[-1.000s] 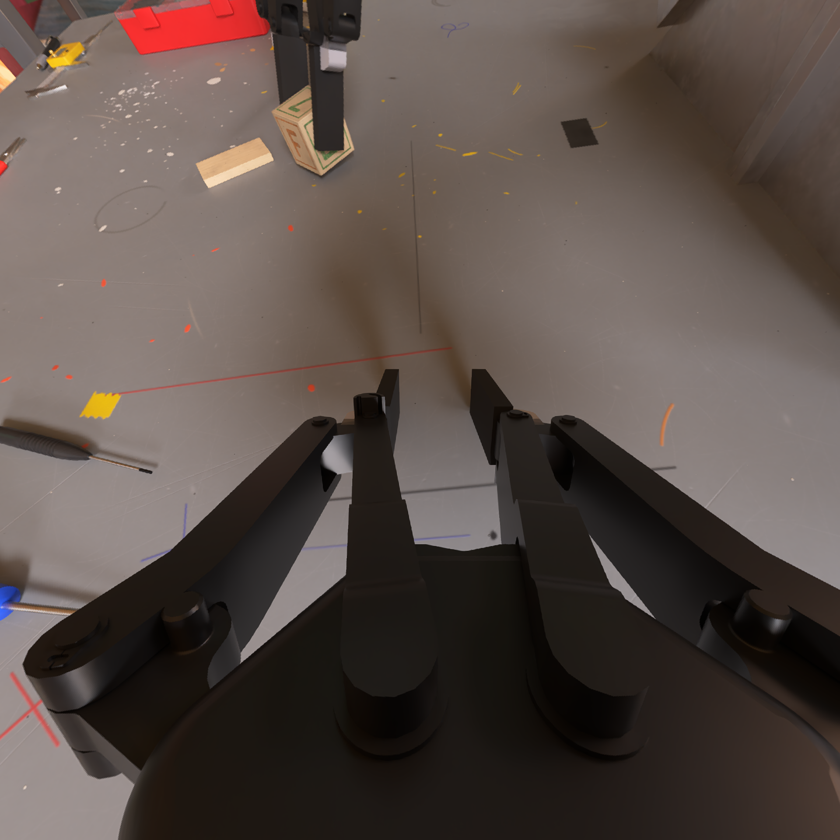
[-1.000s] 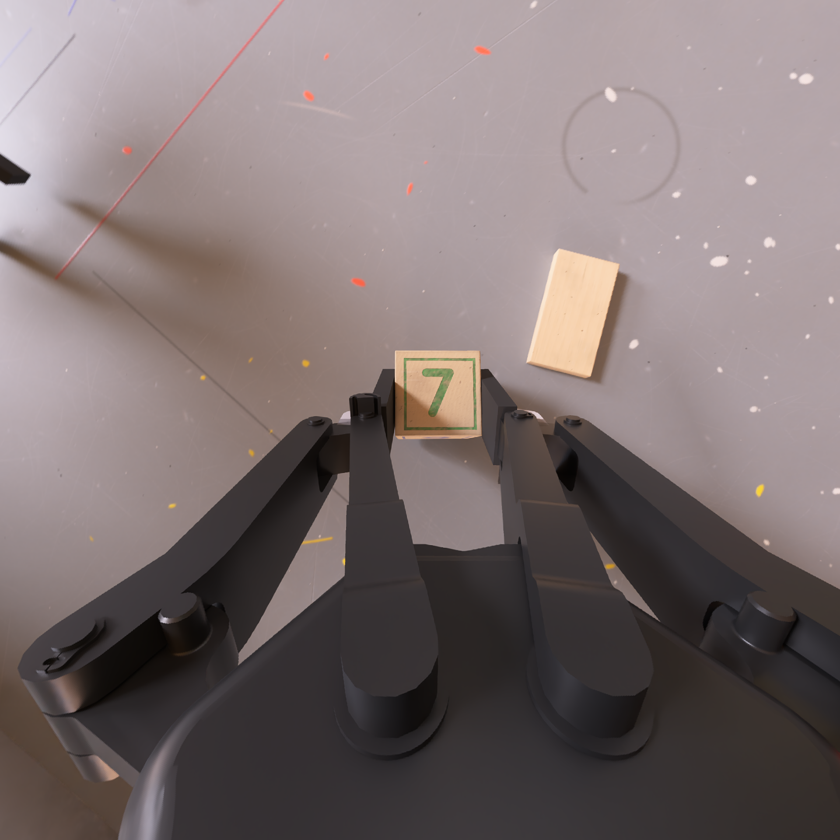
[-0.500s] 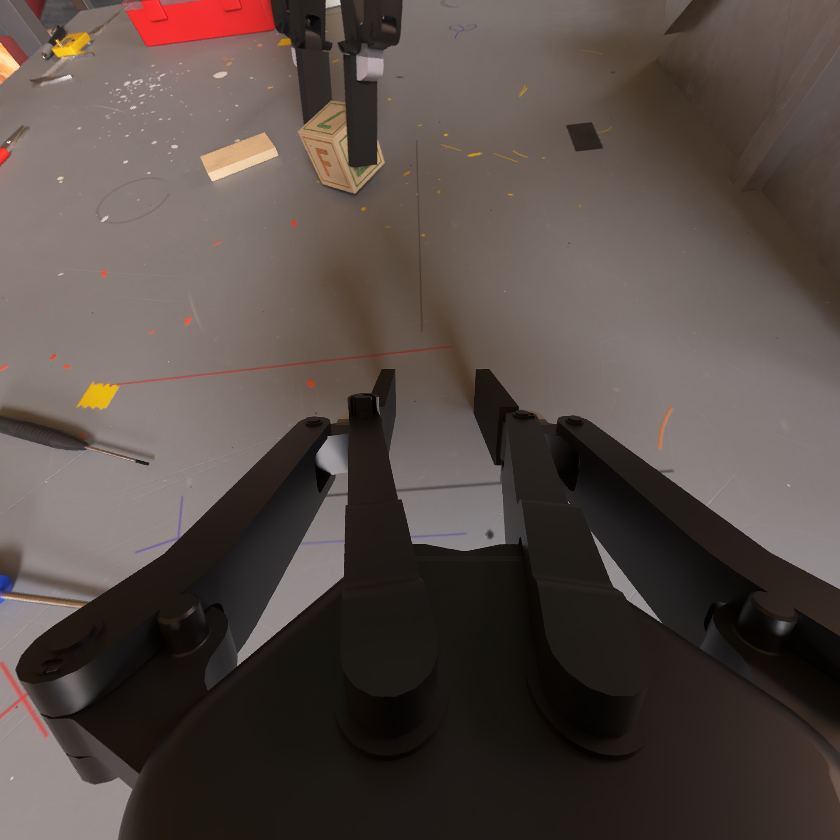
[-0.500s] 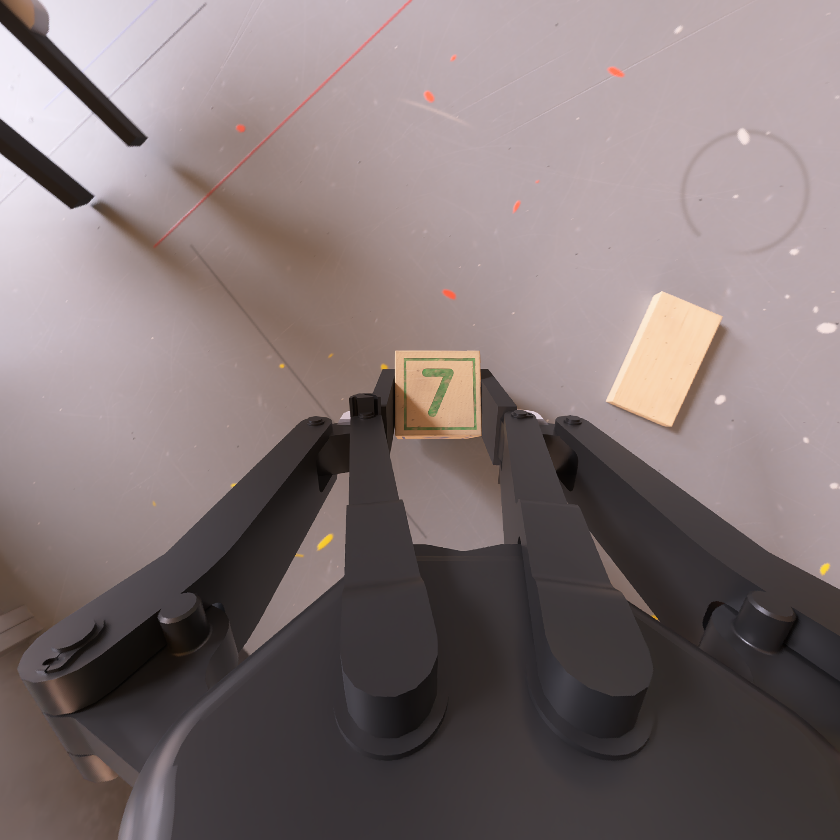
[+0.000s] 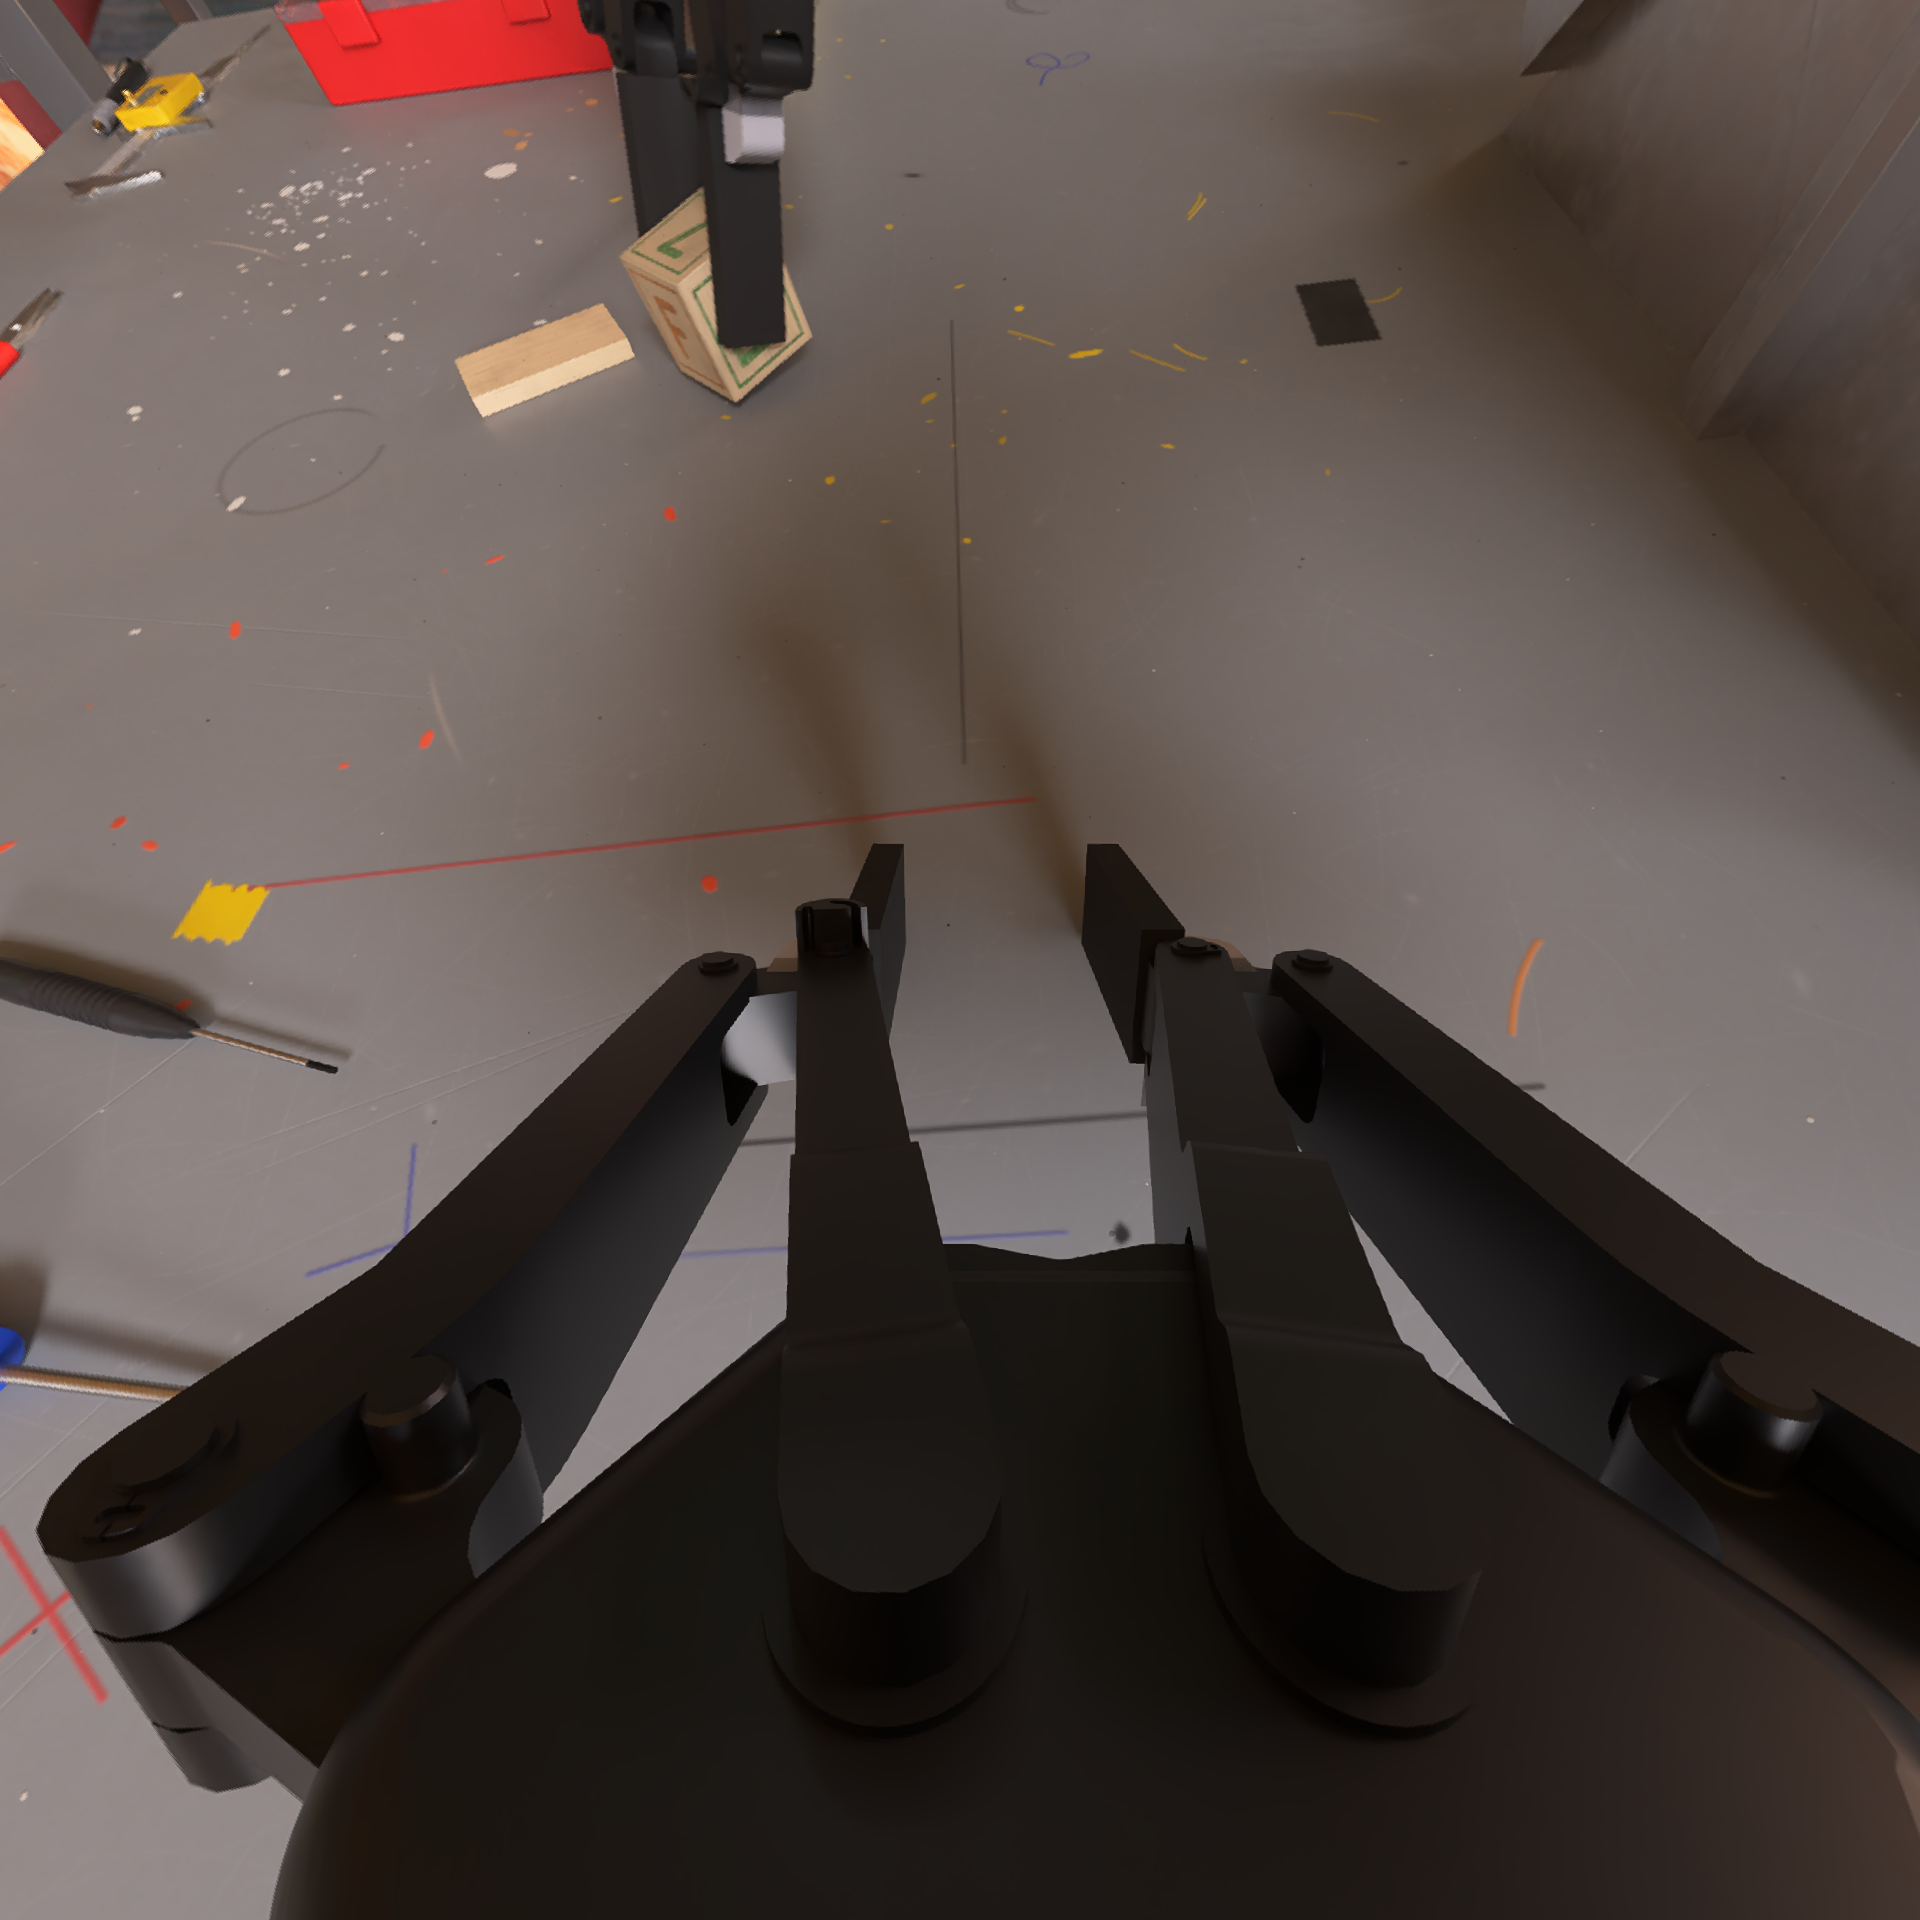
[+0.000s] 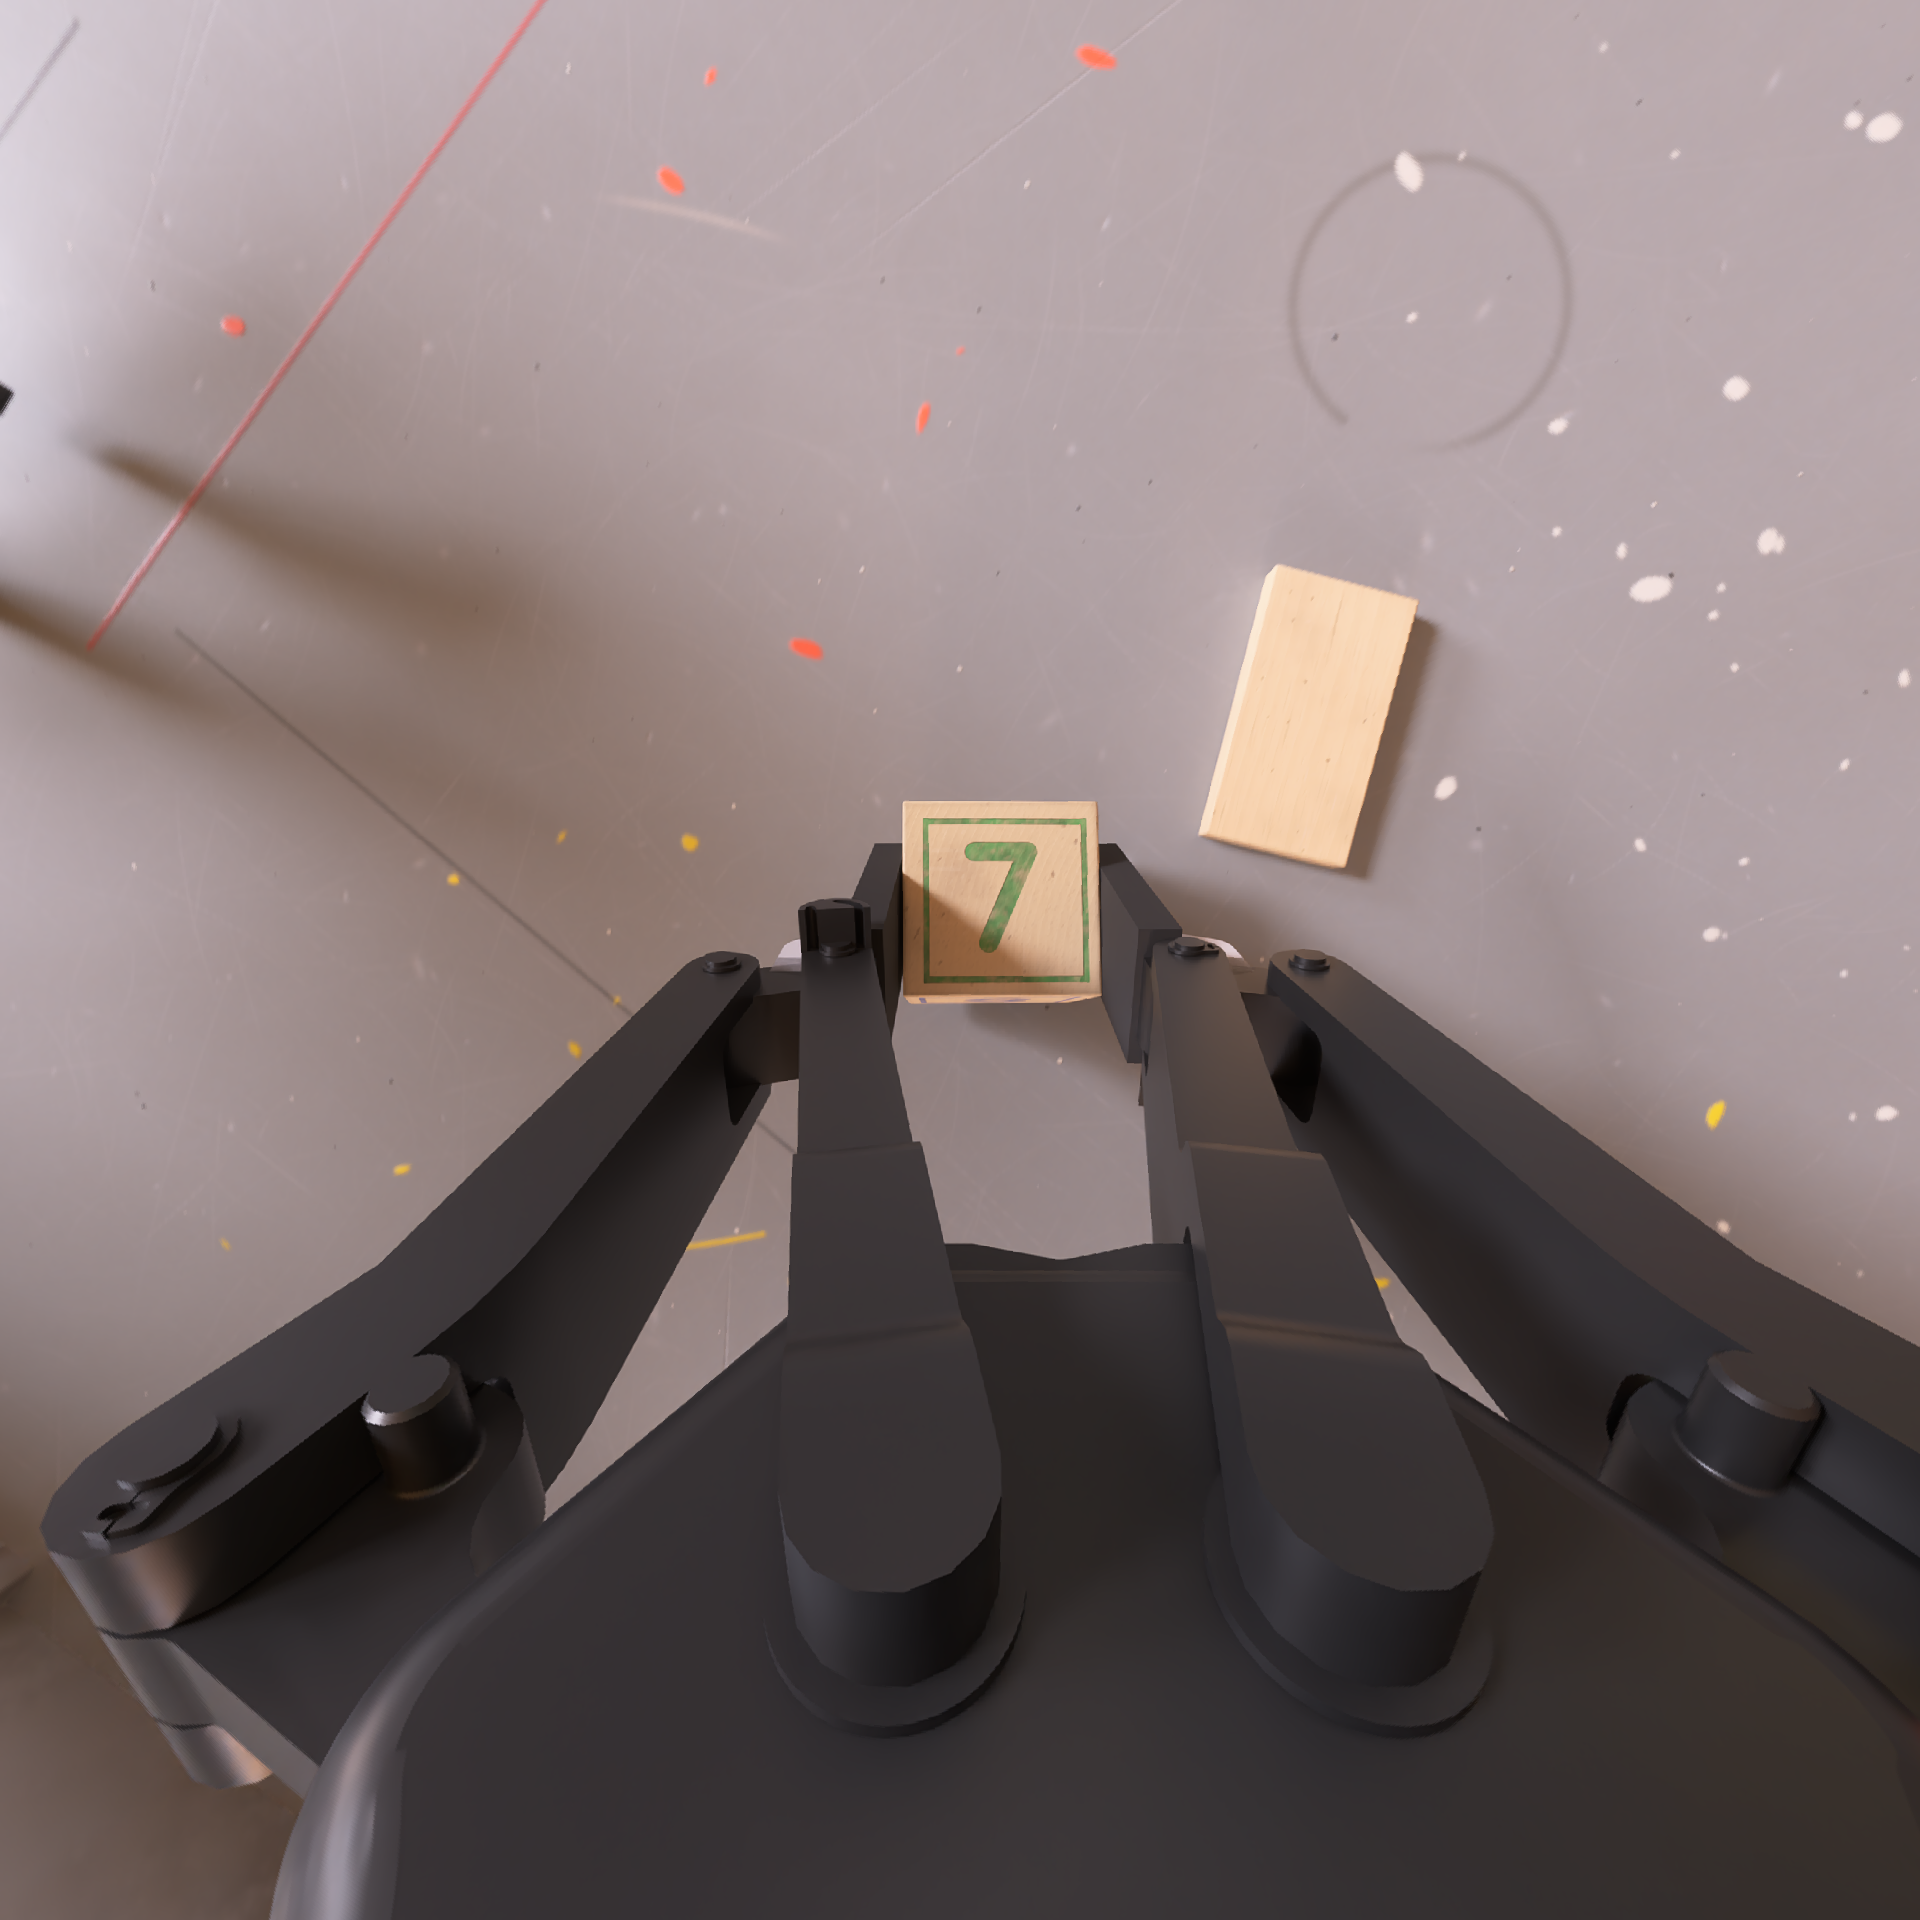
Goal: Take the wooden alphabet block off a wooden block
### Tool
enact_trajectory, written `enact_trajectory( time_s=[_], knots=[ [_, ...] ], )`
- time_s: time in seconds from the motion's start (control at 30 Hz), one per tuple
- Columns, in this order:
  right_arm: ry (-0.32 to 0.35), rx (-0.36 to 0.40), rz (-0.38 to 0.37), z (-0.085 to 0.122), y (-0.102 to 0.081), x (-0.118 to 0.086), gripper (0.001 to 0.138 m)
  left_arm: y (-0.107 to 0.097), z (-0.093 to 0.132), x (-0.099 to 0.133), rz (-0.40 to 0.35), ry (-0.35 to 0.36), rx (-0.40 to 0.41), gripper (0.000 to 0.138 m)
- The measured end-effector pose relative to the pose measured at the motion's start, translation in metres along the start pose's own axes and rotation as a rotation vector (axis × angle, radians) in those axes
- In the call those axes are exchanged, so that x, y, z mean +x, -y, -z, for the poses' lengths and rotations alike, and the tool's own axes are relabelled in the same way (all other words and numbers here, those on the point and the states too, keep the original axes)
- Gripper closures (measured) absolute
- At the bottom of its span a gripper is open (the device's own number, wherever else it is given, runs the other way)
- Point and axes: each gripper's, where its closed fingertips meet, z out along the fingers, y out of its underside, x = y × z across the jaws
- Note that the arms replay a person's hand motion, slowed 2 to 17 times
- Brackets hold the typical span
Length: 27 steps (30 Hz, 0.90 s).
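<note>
Wooden alphabet block (image 6: 997,899) gripped by right fingers (image 6: 1138,940), now nearer wooden block (image 6: 1311,717) | left fingers (image 5: 1117,935) part-open, empty

Right gripper (image 6: 997,904): jaws drawn in, one pad pressed flat to each side of the wooden alphabet block (image 6: 1000,902), which sits between the fingertips clear of the surface below.
Right gripper, far view (image 5: 717,260): fingers point straight down, one dark finger crossing the near face of the block.
Right fingers (image 6: 1138,940): parallel, tips level with each other.
Left gripper (image 5: 992,914): jaws parted with a bare gap between the pads, gripping nothing.
Left fingers (image 5: 883,904): angled forward and down, tips level, hanging above the table.
</note>
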Motion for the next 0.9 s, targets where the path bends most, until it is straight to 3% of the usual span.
enact_trajectory(
  time_s=[0.13, 0.3, 0.5, 0.6, 0.73, 0.9],
  knots=[
    [0.018, 0.040, -0.010, -0.004, 0.016, 0.000, 0.094, 0.000, -0.001, 0.000, 0.000, -0.003, 0.001, 0.091],
    [0.026, 0.060, 0.078, -0.009, 0.027, -0.019, 0.094, 0.000, -0.001, 0.000, 0.007, -0.004, 0.001, 0.090],
    [0.092, 0.042, 0.205, -0.006, 0.021, -0.061, 0.094, 0.000, 0.000, 0.000, 0.010, 0.005, 0.001, 0.090],
    [0.097, 0.017, 0.243, -0.004, 0.010, -0.070, 0.094, 0.000, 0.000, 0.000, 0.011, 0.008, 0.001, 0.091],
    [0.083, -0.021, 0.236, 0.000, -0.002, -0.062, 0.094, 0.000, 0.000, 0.000, 0.012, 0.011, 0.002, 0.091],
    [0.038, -0.033, 0.135, 0.001, -0.006, -0.029, 0.094, 0.000, 0.000, 0.001, 0.010, 0.013, 0.005, 0.092]
  ],
)
